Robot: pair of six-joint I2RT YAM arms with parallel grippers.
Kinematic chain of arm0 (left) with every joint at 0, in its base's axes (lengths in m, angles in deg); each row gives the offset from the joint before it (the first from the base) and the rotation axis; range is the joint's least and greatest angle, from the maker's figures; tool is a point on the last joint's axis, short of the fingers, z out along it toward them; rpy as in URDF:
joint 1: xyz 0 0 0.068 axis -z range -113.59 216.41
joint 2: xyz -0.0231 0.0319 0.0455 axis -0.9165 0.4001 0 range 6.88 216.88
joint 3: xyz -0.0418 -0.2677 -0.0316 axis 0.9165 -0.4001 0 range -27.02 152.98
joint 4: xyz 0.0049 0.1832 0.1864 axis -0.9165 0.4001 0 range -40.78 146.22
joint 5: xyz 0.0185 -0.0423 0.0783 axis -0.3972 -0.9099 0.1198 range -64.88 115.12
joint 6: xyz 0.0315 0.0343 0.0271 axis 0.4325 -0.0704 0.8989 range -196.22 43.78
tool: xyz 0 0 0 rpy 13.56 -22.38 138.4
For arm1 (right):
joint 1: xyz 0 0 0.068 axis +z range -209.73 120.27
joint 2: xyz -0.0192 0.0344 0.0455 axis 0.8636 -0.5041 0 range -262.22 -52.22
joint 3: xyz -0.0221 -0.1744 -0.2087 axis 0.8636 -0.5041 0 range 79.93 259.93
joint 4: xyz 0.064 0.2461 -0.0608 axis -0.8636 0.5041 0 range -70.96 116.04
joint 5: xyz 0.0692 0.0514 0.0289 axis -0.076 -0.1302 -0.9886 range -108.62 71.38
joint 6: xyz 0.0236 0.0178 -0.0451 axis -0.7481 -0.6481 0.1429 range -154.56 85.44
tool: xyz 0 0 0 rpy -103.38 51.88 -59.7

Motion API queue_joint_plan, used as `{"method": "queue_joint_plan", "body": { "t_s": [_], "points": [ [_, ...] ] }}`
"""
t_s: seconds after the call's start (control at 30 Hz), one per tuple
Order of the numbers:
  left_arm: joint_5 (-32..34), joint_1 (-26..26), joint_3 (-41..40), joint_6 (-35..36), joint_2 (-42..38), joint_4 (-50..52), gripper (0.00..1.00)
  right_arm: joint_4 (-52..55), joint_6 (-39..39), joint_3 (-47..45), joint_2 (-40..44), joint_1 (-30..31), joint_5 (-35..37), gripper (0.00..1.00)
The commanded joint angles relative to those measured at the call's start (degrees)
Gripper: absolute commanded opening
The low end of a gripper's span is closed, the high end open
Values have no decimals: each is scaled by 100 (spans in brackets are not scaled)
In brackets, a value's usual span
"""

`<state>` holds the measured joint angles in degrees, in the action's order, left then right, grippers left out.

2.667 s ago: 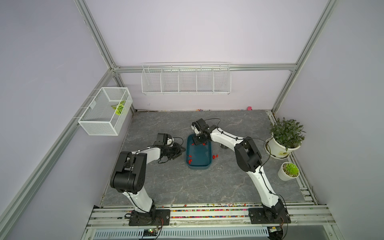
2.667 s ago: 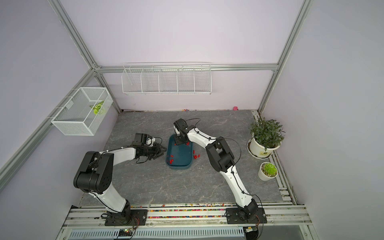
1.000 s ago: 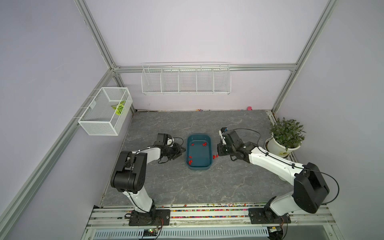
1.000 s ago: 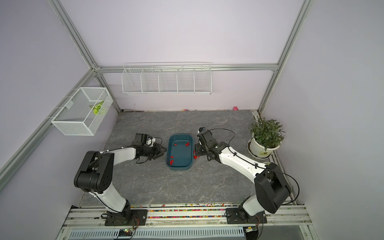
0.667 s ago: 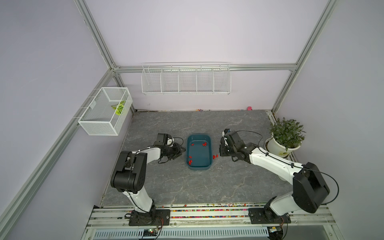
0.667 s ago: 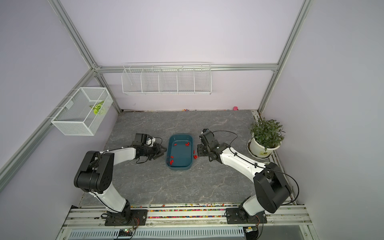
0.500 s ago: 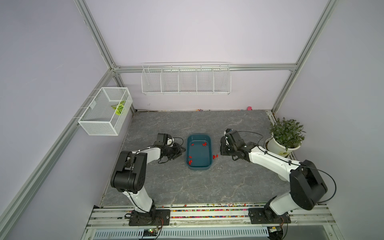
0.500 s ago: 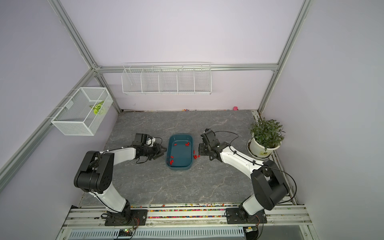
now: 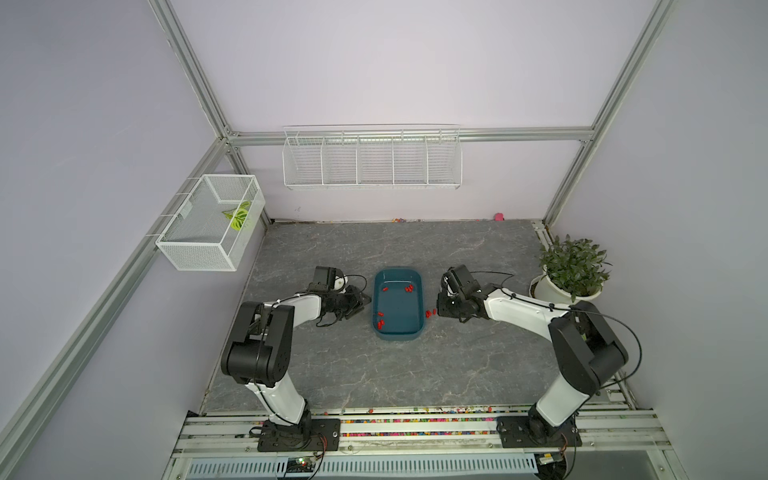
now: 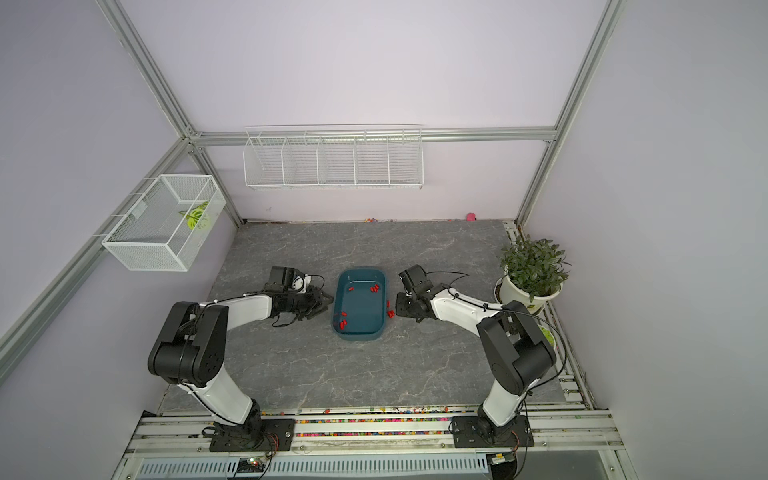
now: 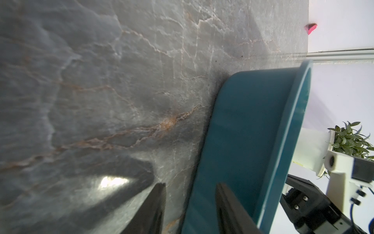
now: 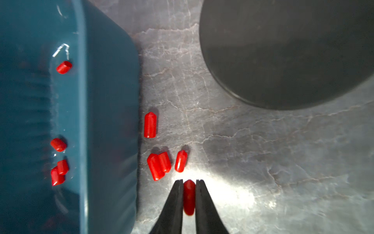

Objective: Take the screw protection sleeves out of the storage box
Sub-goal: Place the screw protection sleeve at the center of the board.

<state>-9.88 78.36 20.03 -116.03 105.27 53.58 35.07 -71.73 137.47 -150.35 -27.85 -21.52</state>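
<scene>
The teal storage box [image 9: 398, 271] [image 10: 360, 272] sits mid-table. Several red screw protection sleeves [image 9: 409, 287] [image 12: 58, 144] lie inside it. More sleeves [image 9: 431, 311] [image 10: 390, 312] [image 12: 150, 125] lie on the table by its right wall [image 12: 109, 121]. My right gripper [image 9: 438, 310] [image 10: 395, 313] [image 12: 189, 180] hangs low over the table next to them, shut on one sleeve [image 12: 189, 196]. My left gripper [image 9: 363, 302] [image 10: 328, 301] [image 11: 190, 183] stands open just left of the box's outer wall [image 11: 253, 131], holding nothing.
A dark round thing [image 12: 283, 50] rests on the table beyond the right gripper. A potted plant [image 9: 571, 270] stands at the right edge. White wire baskets [image 9: 372, 158] [image 9: 210, 224] hang on the walls. Coloured beads [image 9: 415, 409] line the front rail.
My right arm swung from the box's far end out over the table on its right, and crept a little toward the front over the last second. The left arm has not moved.
</scene>
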Motion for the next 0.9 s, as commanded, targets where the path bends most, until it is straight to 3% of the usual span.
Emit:
{"method": "queue_joint_plan", "body": {
  "t_s": [0.0,0.87],
  "points": [
    [-67,-8,106,70,102,-52,46,21,-107,190,-161,-41,-147,17],
    [-72,-16,119,70,117,-47,46,117,-308,279,-524,-338,-440,21]
  ]
}}
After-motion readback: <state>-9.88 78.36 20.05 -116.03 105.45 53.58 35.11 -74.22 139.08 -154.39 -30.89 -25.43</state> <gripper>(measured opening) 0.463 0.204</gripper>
